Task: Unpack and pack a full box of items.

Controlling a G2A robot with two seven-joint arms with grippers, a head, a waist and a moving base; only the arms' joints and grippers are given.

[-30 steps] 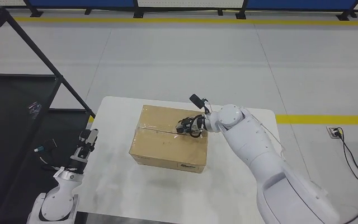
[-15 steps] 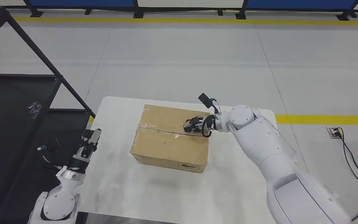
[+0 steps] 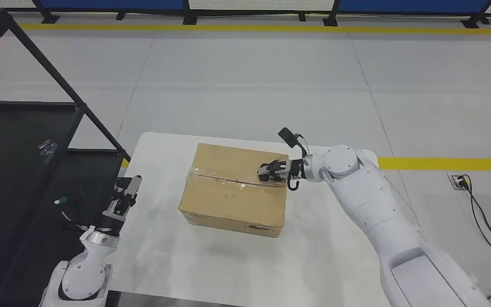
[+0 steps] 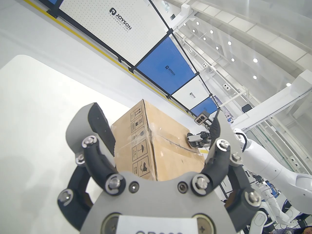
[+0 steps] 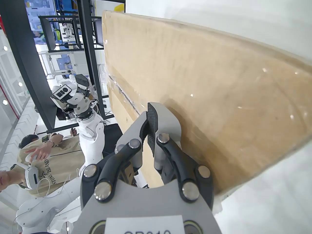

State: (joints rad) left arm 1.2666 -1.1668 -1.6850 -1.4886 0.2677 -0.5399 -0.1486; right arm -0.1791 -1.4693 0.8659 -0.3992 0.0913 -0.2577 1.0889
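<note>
1. the cardboard box is sitting closed and taped on the white table, at the centre of the top view.
2. the right gripper is lying against the box's top near its right edge, fingers pressed together.
3. the left gripper is hanging at the lower left, over the table's left edge, fingers spread wide.

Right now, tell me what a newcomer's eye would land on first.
A taped-shut cardboard box sits in the middle of the white table. The right gripper, shut, is on its top by the tape seam. The left gripper hangs open near the table's edge, apart from the box.
</note>
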